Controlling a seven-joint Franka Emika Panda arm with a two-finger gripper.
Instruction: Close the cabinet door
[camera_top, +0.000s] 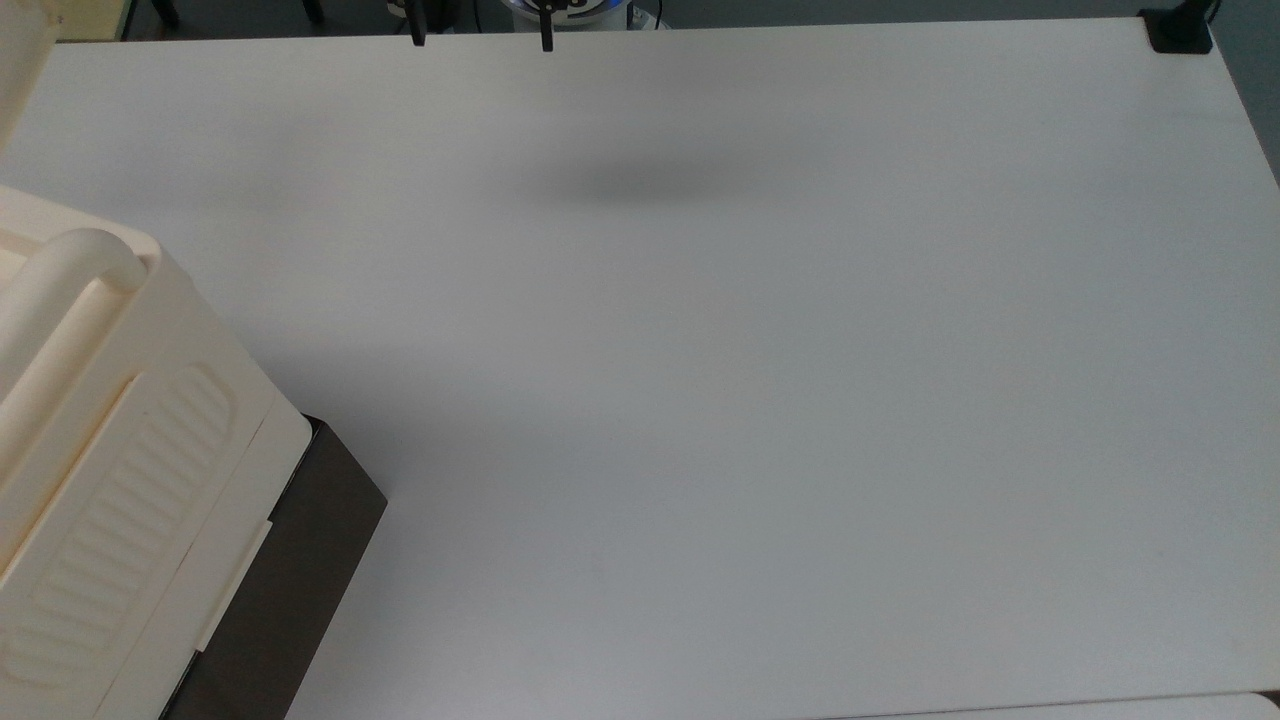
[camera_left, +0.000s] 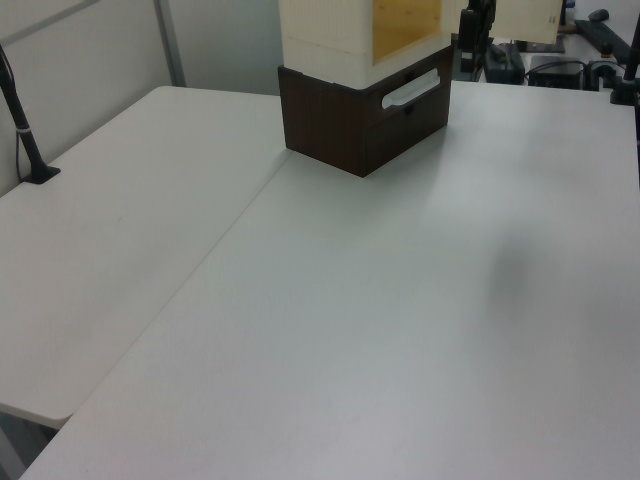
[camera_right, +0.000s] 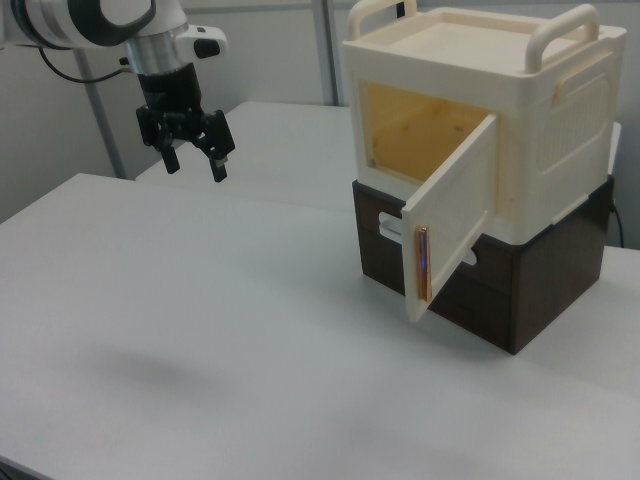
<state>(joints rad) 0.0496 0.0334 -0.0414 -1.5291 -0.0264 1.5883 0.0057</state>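
Two tables are seen, one bearing one cabinet (camera_right: 560, 120) stacked on one dark brown base (camera_right: 545, 285). One cabinet door (camera_right: 450, 215) is swung wide open off the cabinet's front. One gripper (camera_right: 194, 160) is held high above the table, well apart from the cabinet, pointing down, fingers spread and empty.

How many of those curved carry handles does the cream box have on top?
2: one handle at the right view's right edge of the cabinet top, the other handle at its far left corner.
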